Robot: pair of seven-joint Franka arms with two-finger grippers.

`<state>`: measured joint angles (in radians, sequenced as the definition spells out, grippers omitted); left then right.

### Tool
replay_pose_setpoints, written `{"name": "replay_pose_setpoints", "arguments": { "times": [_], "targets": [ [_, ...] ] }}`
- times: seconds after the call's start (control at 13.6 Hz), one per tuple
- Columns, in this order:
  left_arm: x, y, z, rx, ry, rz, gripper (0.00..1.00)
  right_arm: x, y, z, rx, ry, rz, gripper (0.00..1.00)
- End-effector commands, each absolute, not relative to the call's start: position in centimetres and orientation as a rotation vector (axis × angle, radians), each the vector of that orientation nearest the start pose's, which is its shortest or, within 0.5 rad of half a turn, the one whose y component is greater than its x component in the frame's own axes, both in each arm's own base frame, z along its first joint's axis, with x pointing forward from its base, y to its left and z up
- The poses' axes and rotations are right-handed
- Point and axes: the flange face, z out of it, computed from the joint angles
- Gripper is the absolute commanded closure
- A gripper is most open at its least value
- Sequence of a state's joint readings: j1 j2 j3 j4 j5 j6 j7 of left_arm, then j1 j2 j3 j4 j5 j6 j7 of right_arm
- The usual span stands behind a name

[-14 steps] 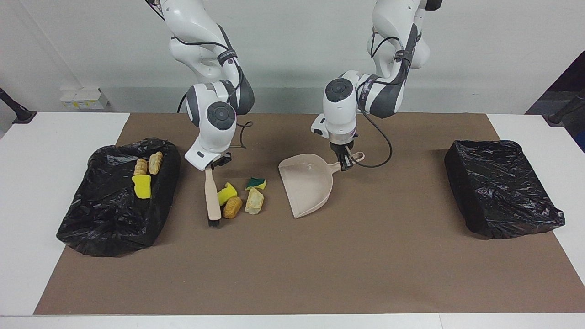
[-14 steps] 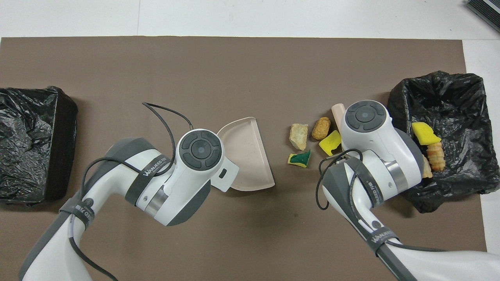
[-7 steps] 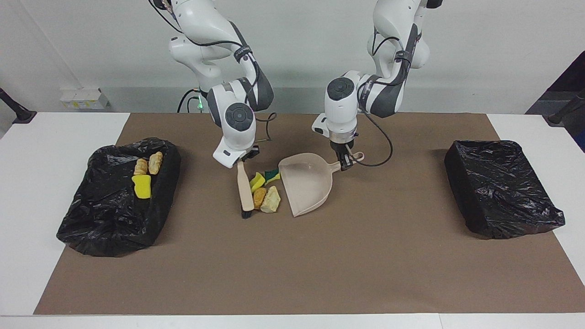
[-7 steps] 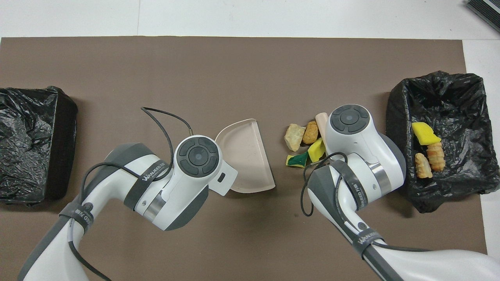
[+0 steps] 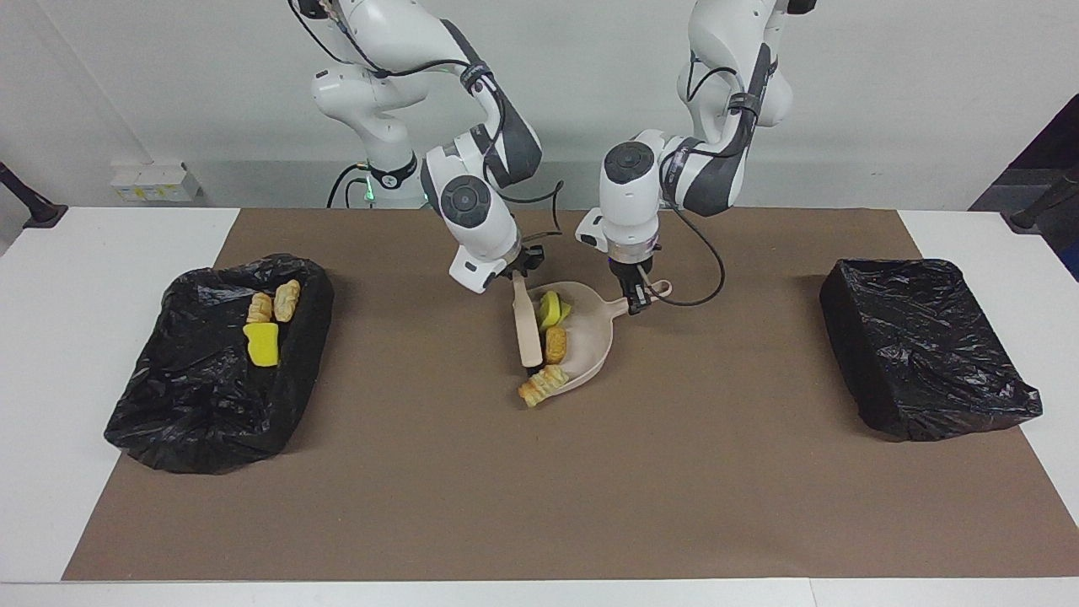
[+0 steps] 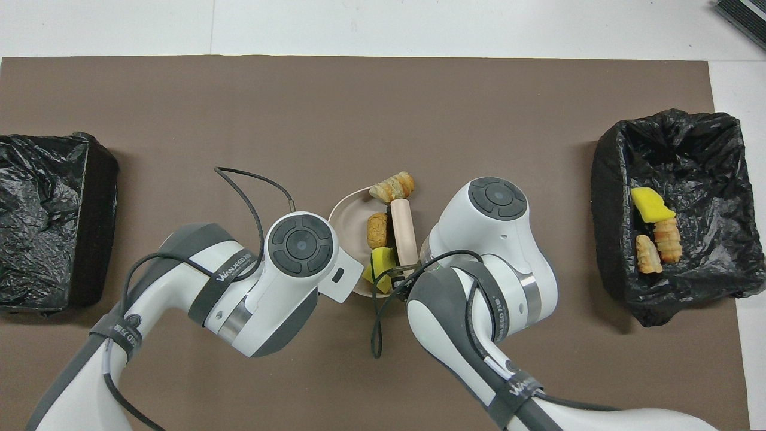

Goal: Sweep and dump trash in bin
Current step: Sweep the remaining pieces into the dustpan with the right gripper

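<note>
My right gripper [image 5: 521,268] is shut on the beige brush [image 5: 528,329], which lies across the mouth of the beige dustpan [image 5: 590,333]. My left gripper [image 5: 636,297] is shut on the dustpan's handle. In the pan lie a yellow-green sponge piece [image 5: 550,308] and a golden lump [image 5: 555,344]; a tan lump [image 5: 542,384] sits at the pan's lip. In the overhead view the brush [image 6: 404,236], pan [image 6: 350,215] and tan lump [image 6: 392,187] show; both grippers are hidden under the wrists.
A black-lined bin [image 5: 211,405] at the right arm's end holds a yellow sponge [image 5: 261,344] and two bread lumps [image 5: 287,299]. A second black-lined bin [image 5: 919,346] stands at the left arm's end. A brown mat [image 5: 539,489] covers the table.
My right gripper has swept the brush toward the left arm's end, pushing the loose scraps off the mat into the dustpan. The left gripper and dustpan have stayed put.
</note>
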<state>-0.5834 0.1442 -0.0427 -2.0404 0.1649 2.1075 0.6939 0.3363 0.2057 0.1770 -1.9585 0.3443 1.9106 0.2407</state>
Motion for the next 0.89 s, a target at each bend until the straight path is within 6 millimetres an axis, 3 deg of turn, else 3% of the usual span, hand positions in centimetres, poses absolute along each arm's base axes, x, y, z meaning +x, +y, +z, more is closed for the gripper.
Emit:
{"name": "replay_pose_setpoints", "arguments": {
  "times": [0.0, 0.22, 0.3, 0.52, 0.59, 0.74, 0.81],
  "targets": [
    [45.6, -32.2, 36.8, -2.259, 1.968, 0.097, 1.00, 48.9, 29.2, 39.7, -2.818, -0.136, 0.536, 1.00],
    [45.5, -32.2, 36.7, -2.260, 1.969, 0.086, 1.00, 48.5, 25.5, 44.5, -2.829, -0.145, 0.594, 1.00],
    [45.7, -32.1, 36.7, -2.276, 1.953, 0.066, 1.00, 48.7, 24.8, 44.9, -2.854, -0.185, 0.601, 1.00],
    [45.7, -32.0, 36.5, -2.297, 1.929, 0.064, 1.00, 50.1, 22.7, 43.3, -3.030, -0.400, 0.525, 1.00],
    [45.7, -32.0, 36.5, -2.299, 1.926, 0.062, 1.00, 50.8, 22.1, 41.9, -3.076, -0.497, 0.534, 1.00],
    [45.9, -32.0, 36.5, -2.309, 1.922, 0.041, 1.00, 52.7, 21.7, 40.3, -3.108, -0.573, 0.517, 1.00],
    [45.9, -32.0, 36.5, -2.311, 1.922, 0.041, 1.00, 53.2, 22.4, 39.8, -3.101, -0.584, 0.501, 1.00]
  ]
}}
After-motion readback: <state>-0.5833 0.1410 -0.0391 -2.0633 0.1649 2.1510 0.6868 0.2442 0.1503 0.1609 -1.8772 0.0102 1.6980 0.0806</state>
